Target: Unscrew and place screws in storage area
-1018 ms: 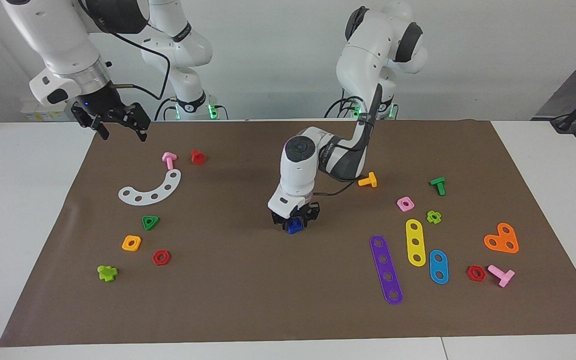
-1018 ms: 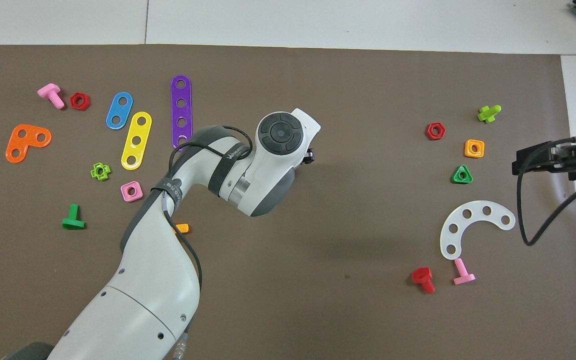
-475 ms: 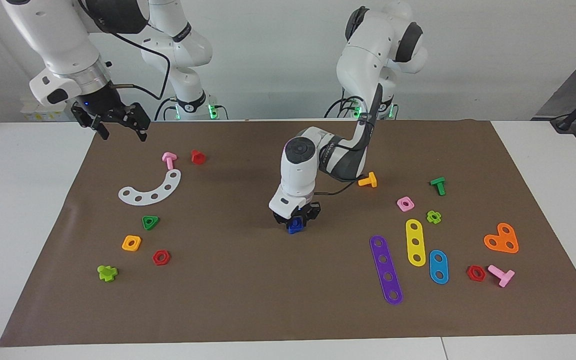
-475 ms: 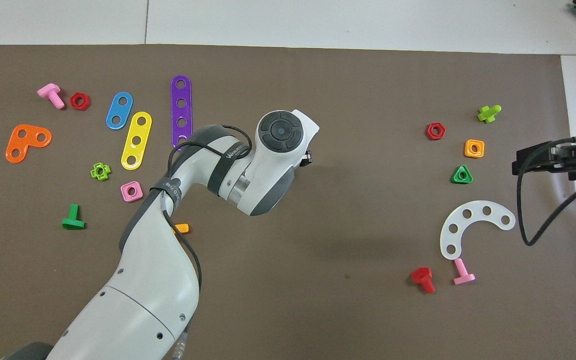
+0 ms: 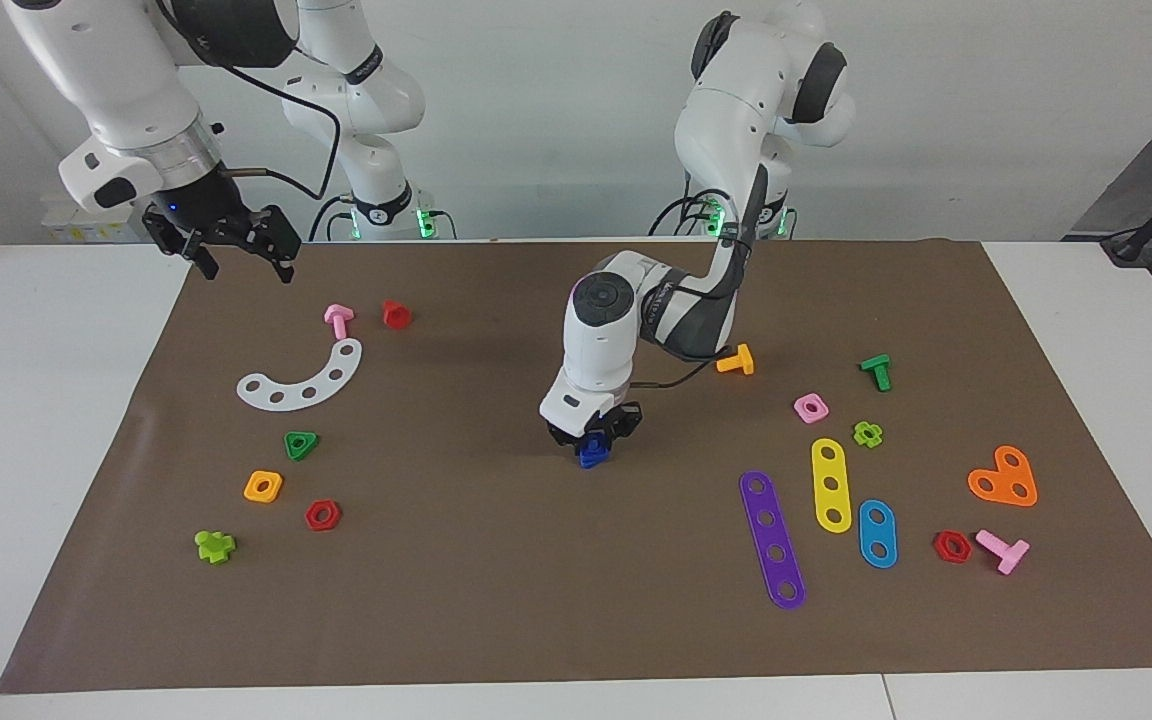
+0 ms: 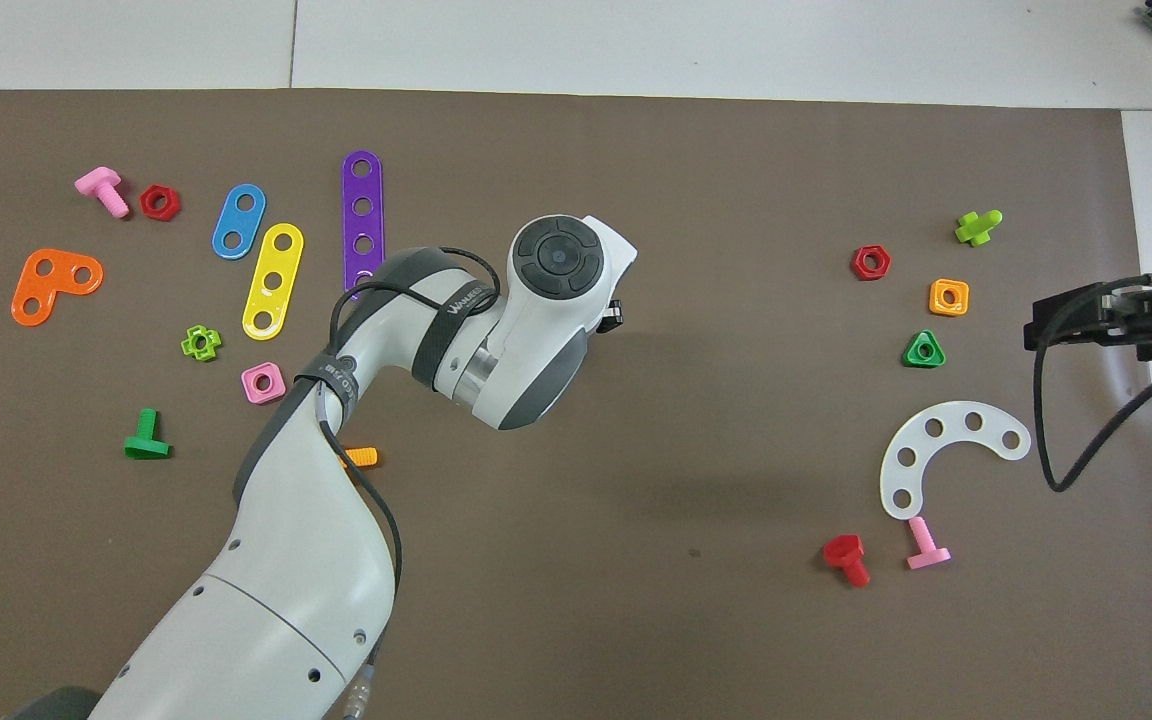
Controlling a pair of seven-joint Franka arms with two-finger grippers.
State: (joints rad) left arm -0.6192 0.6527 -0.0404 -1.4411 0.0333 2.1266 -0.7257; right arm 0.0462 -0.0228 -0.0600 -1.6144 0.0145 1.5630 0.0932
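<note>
Left pincer (image 5: 592,446) clamped on the dark-blue screw (image 5: 592,455), mid-mat, just over the brown mat (image 5: 496,560); storage area, by the white curved strip (image 5: 302,378), lies toward right arm's end; right pincer (image 5: 236,255) wide, waits over mat's edge, nearer that spot.

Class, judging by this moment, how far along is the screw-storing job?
Done: a pink screw and a red screw lie by the white curved strip. In hand: the left gripper is shut on the blue screw mid-mat. Left: carrying it there. The right gripper waits, open.
</note>
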